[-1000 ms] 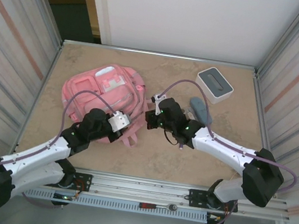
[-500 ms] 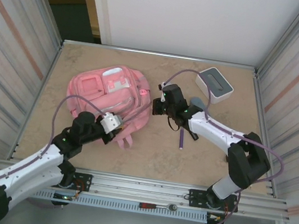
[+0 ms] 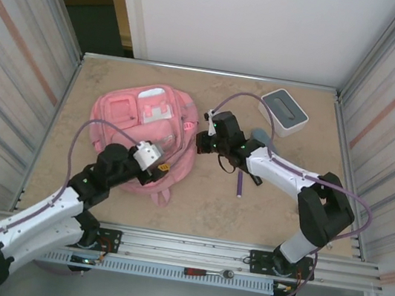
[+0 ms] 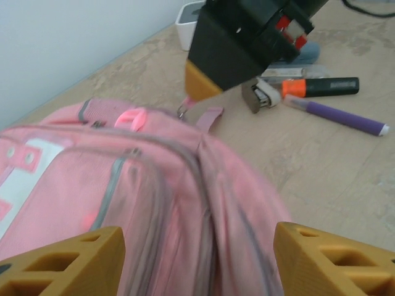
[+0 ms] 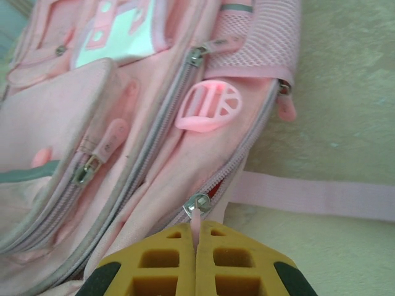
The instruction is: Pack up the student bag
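The student bag (image 3: 138, 120) is a soft pink backpack lying flat at the left middle of the table. My right gripper (image 5: 196, 233) is shut on the pink zip pull (image 5: 197, 217) of a side zip at the bag's right edge (image 3: 192, 141); the zip is slightly parted behind the slider. In the left wrist view the right gripper (image 4: 200, 86) pinches that pull at the bag's far end. My left gripper (image 4: 197, 250) stands open over the bag's near fabric (image 4: 142, 197), one finger (image 4: 68, 259) on each side, gripping nothing. From above, the left gripper (image 3: 166, 169) sits at the bag's lower right corner.
A white-and-grey box (image 3: 284, 111) stands at the back right. Beside the right arm lie a purple marker (image 3: 240, 185), an orange-and-black marker (image 4: 321, 86) and a blue-grey pouch (image 3: 259, 137). Ribbed walls close in both sides; a screwdriver (image 3: 196, 272) lies on the front rail.
My left gripper has opened and let go of the bag. The right gripper, still shut on the zip pull, moved down and toward the back, and the bag shifted with it.
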